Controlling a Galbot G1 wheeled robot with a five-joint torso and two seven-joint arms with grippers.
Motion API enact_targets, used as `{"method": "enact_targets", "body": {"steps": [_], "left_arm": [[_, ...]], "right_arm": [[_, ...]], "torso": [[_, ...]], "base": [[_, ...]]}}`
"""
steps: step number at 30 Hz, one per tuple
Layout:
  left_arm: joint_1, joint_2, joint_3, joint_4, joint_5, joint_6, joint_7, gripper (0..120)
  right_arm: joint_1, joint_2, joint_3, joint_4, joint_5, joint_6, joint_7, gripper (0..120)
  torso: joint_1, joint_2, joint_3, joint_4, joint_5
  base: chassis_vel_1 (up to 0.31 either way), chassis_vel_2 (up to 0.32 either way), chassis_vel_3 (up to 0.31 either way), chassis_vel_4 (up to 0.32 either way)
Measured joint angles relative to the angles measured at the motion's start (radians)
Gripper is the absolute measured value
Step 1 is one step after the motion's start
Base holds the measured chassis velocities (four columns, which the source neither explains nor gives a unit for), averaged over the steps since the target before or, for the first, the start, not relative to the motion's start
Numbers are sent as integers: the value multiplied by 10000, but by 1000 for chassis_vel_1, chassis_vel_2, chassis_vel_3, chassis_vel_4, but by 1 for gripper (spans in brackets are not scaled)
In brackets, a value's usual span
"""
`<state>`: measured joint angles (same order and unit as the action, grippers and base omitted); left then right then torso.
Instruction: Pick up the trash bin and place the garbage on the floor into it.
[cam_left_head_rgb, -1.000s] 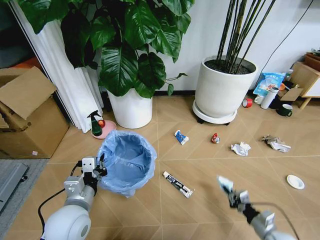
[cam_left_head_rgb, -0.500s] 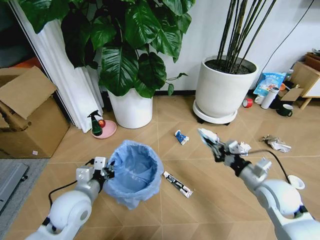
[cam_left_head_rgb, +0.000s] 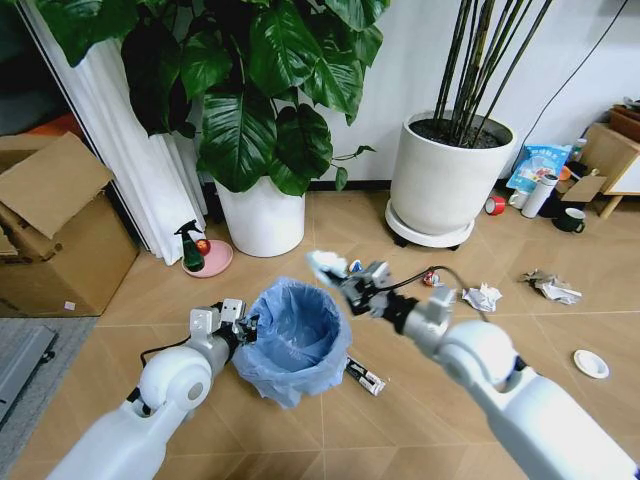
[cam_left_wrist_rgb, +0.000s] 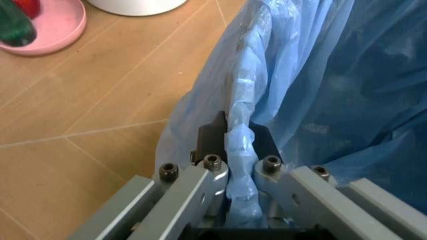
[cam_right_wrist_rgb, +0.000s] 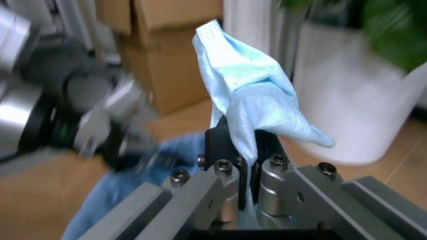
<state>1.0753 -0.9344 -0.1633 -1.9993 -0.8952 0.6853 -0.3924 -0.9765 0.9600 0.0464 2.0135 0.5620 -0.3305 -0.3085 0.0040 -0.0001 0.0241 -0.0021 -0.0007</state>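
Above tan floor tiles, the left gripper (cam_left_wrist_rgb: 239, 165) is pinching the trash bin's (cam_left_head_rgb: 293, 335) rim; the right gripper (cam_right_wrist_rgb: 245, 165) is clamping a flimsy pale blue face mask over it.

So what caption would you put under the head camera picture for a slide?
Left gripper holds the trash bin by its rim while the right gripper carries a pale blue face mask above it.
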Motion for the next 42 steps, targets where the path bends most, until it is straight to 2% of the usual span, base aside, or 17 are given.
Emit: {"method": "enact_targets", "body": {"steps": [4,6,8,11,16,19,21,22,23,26,29,30,31,32,33,35,42], "left_arm": [[-107,17,-1,57,-60,8,-5,0],[-115,22,-30,73,-62,14,-6,0],[-117,22,-47,75,-64,15,-4,0],[-150,-4,-106,95,-63,17,3,0],[-155,-27,-127,100,-59,17,7,0],[-154,-31,-134,100,-52,17,9,0],[-152,-32,-136,100,-50,16,11,0],[-147,-34,-140,101,-45,14,13,0],[-146,-35,-141,101,-43,13,14,0],[-143,-36,-144,100,-41,12,15,0],[-57,-22,-310,71,-41,1,37,0],[49,-9,-606,45,-21,-25,25,0],[128,-35,-812,41,33,-52,23,0],[208,-72,-999,41,92,-88,26,0],[208,-72,-999,41,92,-88,26,0],[361,-97,-1396,44,189,-132,27,0],[757,-26,-1984,24,376,-191,48,0]], "right_arm": [[268,-35,-502,-74,-20,-658,136,5],[450,-1,-796,-203,-20,-899,329,17],[500,13,-870,-221,6,-979,399,20],[647,44,-1111,-329,143,-1106,571,35],[719,84,-1184,-433,151,-1106,593,49],[720,94,-1185,-443,151,-1103,593,64],[718,95,-1182,-444,151,-1098,593,69],[710,98,-1168,-445,151,-1084,593,82],[707,98,-1161,-445,150,-1079,592,87],[703,100,-1150,-446,148,-1071,590,97],[786,208,-1188,-604,149,-947,696,100],[924,397,-1124,-754,174,-827,917,100],[937,473,-929,-755,233,-776,1072,100],[880,500,-568,-703,315,-750,1243,100],[880,500,-568,-703,315,-750,1243,100],[588,399,294,-458,463,-746,1381,100],[-591,-183,2191,-530,388,-624,1110,100]], "torso": [[-1,0,-1,-2,-1],[-1,0,0,-1,-1],[-1,0,0,-1,0],[-1,1,-1,-2,-1],[-1,1,-1,-1,0],[-1,1,-1,-1,0],[-1,1,-1,-1,0],[-1,1,-1,-1,0],[-1,1,-1,-1,0],[-1,1,-1,-1,0],[-1,1,-2,-13,-10],[-1,1,0,2,9],[-2,2,-3,2,12],[-1,1,-1,4,-10],[-1,1,-1,4,-10],[-1,1,-2,2,8],[-2,2,-2,-2,4]], "base": [[0,0,0,0],[0,0,0,0],[0,0,0,0],[0,0,0,0],[0,0,0,0],[0,0,0,0],[0,0,0,0],[0,0,0,0],[0,0,0,0],[0,0,0,0],[0,0,0,0],[0,0,0,0],[0,0,0,0],[0,0,0,0],[0,0,0,0],[0,0,0,0],[0,0,0,0]]}}
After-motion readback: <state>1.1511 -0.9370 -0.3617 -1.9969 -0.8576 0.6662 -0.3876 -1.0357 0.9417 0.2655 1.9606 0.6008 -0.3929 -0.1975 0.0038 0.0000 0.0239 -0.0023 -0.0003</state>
